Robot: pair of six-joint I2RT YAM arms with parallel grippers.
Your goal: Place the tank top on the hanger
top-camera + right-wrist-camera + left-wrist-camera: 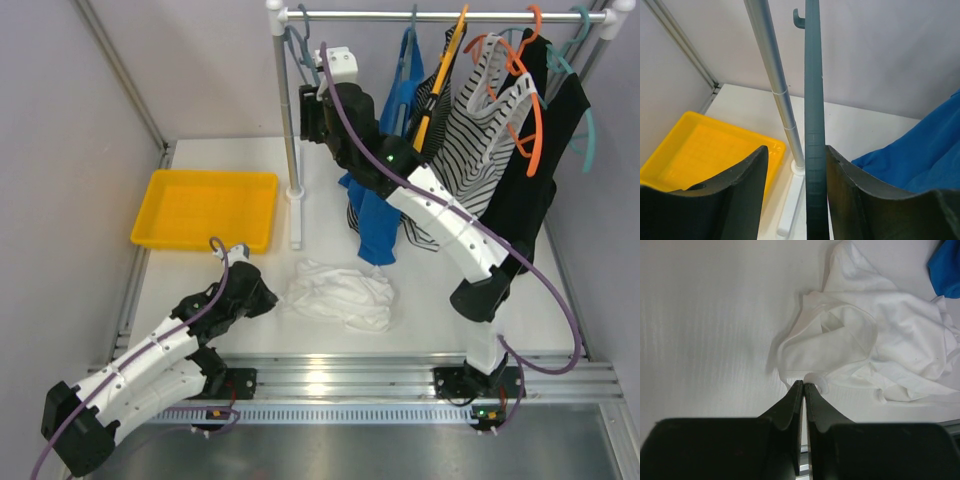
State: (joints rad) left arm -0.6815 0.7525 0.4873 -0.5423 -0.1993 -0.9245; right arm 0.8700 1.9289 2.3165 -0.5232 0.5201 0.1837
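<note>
The white tank top (340, 295) lies crumpled on the table in front of the rack, and it also shows in the left wrist view (875, 345). My left gripper (264, 296) is at its left edge, and in the left wrist view the gripper (804, 384) is shut, its tips pinching the hem. The grey-blue hanger (300, 50) hangs at the left end of the rail. My right gripper (308, 115) is raised to it. In the right wrist view the gripper (797, 150) is open, with the hanger (812, 100) between the fingers, against the right one.
A yellow tray (205, 208) sits at back left. The rack's pole (285, 110) stands right beside the hanger. On the rail hang a blue top (380, 215), a striped top (470, 150), a black garment (530, 190), orange hangers (535, 120) and a teal hanger (585, 110).
</note>
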